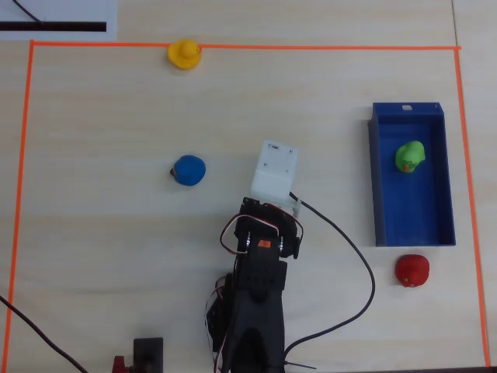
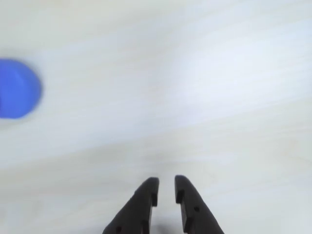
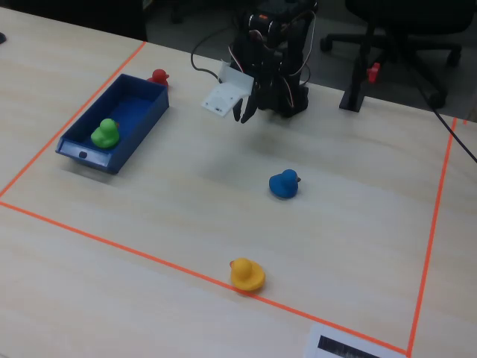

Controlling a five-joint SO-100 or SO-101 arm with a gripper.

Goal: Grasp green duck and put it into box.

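I see a blue duck (image 1: 189,170) near the table's (image 1: 101,256) middle, a yellow duck (image 1: 184,54) on the orange tape (image 1: 311,47) edge, a red duck (image 1: 411,270) near another edge.

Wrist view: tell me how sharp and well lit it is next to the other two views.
Wrist view: soft and washed out, the table bleached pale, the blue duck a smeared blob cut by the left edge; only the gripper tips look fairly crisp. Overhead view: evenly lit, sharp, green duck clear in the box. Fixed view: sharp, with soft shadows and a dim background.
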